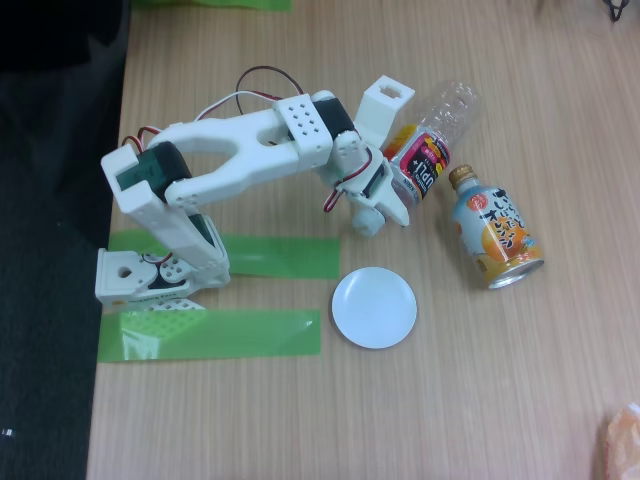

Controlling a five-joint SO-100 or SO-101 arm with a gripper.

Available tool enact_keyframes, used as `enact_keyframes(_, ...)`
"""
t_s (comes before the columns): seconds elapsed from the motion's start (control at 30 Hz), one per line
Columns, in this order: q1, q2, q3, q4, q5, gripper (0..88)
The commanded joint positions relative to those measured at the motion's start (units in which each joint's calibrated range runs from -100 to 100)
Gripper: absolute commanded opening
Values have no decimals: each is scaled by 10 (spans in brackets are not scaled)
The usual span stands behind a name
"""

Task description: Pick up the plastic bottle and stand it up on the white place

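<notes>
Apparently my hand [402, 190] is open at the plastic bottle [432, 145]; still to stand it on the white place [374, 307], at 6 o'clock, empty.

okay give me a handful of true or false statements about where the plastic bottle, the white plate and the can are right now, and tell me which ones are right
1. The gripper is at the label end of the plastic bottle. True.
2. The plastic bottle stands upright on the white plate. False: the plate is bare, and the bottle is lying on its side beside the gripper, away from the plate.
3. The orange-and-blue can lies on its side on the wooden table, to the right of the plate in the fixed view. True.
4. The white plate sits on top of a green tape strip. False: it rests on the wood just right of the strips.
5. The can has a white cap. False: its cap is gold.
</notes>
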Motion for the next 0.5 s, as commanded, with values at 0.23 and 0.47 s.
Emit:
enact_keyframes(0.23, -4, 21, 39, -31, 1, 369)
enact_keyframes(0.47, 2, 43, 41, -31, 1, 369)
